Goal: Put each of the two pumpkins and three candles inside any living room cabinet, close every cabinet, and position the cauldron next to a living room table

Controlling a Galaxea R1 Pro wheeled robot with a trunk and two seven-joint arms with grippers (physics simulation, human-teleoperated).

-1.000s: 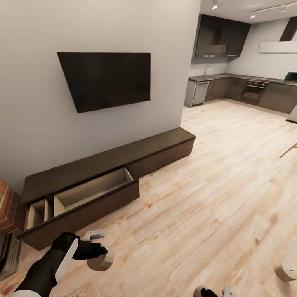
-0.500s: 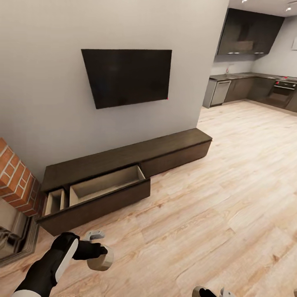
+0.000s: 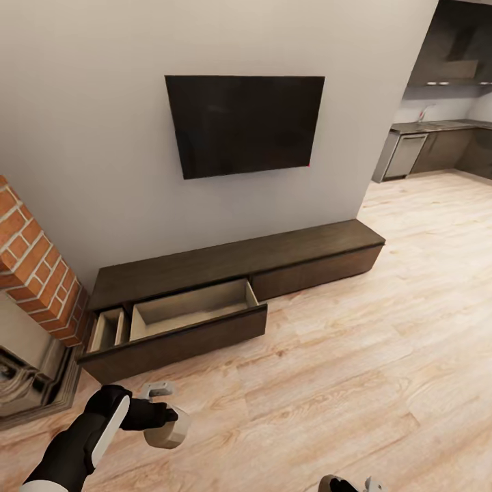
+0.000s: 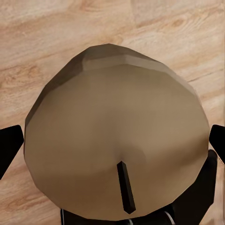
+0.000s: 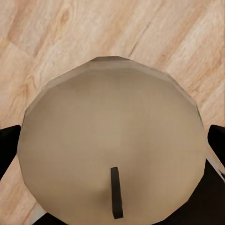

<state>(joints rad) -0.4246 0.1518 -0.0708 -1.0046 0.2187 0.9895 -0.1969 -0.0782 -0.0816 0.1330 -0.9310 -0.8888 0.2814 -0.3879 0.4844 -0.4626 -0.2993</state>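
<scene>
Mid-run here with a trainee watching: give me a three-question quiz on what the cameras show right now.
1. True or false: the long low dark brown wooden cabinet has an open drawer.
2. What does the left gripper hold? A) an orange pumpkin B) a squat grey-beige candle C) nothing
3. Fill in: the flat black screen hangs on the wall ____ the cabinet.

Key: 1 true, the pale-wood drawer is pulled out. 2 B; the right gripper holds a second candle. 3 above.

Each candle (image 4: 115,136) (image 5: 112,136) sits between its hand's fingers, and the picture's lower edge cuts the right hand (image 3: 352,484).
</scene>
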